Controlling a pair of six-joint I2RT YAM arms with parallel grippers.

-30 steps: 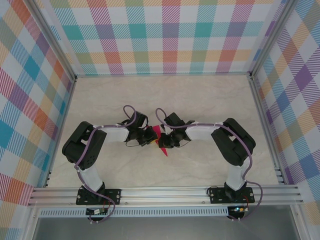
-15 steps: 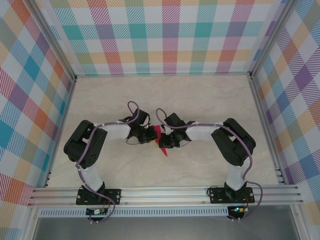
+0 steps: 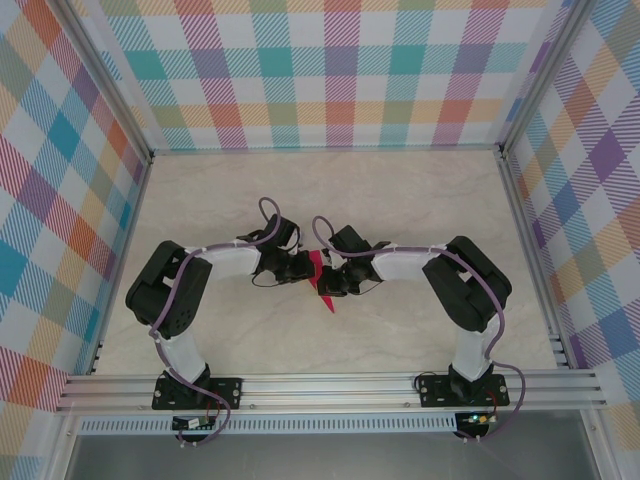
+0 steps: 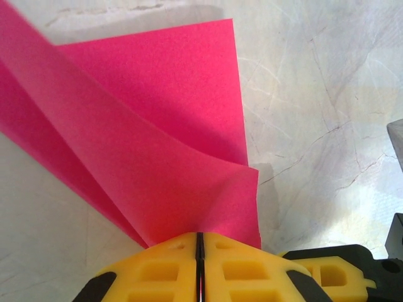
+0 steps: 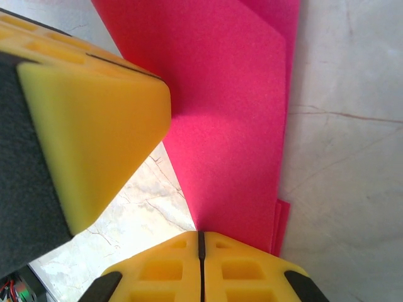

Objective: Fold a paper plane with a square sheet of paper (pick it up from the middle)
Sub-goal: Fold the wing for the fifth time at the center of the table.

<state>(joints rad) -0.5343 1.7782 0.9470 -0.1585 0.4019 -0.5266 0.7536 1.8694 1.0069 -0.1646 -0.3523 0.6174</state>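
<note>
The square sheet of paper, magenta-pink, is folded into a narrow pointed paper plane (image 3: 321, 278) at the table's middle, its tip toward the near edge. My left gripper (image 3: 300, 269) is shut on one side of it. In the left wrist view the yellow fingers (image 4: 157, 270) pinch the paper (image 4: 157, 126), whose layers fan out above the jaws. My right gripper (image 3: 336, 279) is shut on the other side. In the right wrist view the folded paper (image 5: 239, 126) rises from the shut gripper (image 5: 201, 236), with the left gripper's yellow finger (image 5: 94, 119) close at upper left.
The marble-patterned table (image 3: 400, 200) is walled by plaid panels (image 3: 330, 80) at the back and both sides. An aluminium rail (image 3: 330, 385) carrying both arm bases runs along the near edge.
The left wrist has edged slightly toward the right gripper. The paper and the right arm have stayed where they were, both grippers still shut on the paper.
</note>
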